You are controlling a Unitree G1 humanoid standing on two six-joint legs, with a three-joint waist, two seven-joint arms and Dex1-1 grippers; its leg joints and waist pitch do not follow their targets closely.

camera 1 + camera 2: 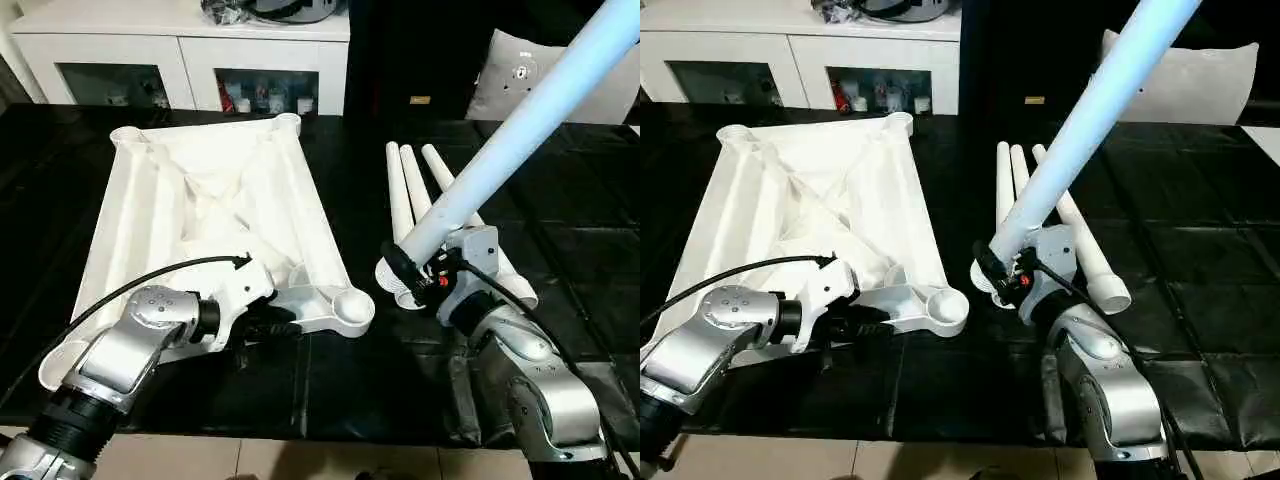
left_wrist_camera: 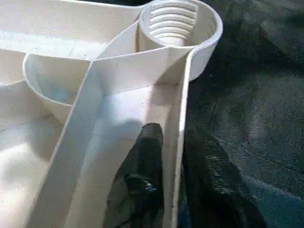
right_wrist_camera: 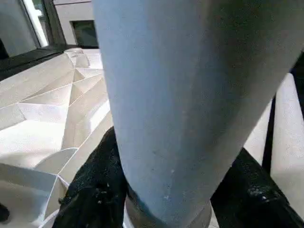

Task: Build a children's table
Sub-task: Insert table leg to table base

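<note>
Your two head views looked forward and down from above, sharing the upturned table top (image 1: 215,215) and black work surface (image 1: 560,200). Your left wrist camera sat close against the top's rim by a corner socket (image 2: 179,26). Your right wrist camera looked up a leg (image 3: 190,95) at very short range.

1. No text, label, brand, number or sign can be read anywhere in these views.
2. The small tan tag (image 1: 420,99) on the dark panel behind the work surface is too small to make out.
3. The grey cushion (image 1: 545,75) bears a printed figure, but nothing on it can be read.
4. The items behind the cabinet (image 1: 180,45) glass doors are too small to show any lettering.
</note>
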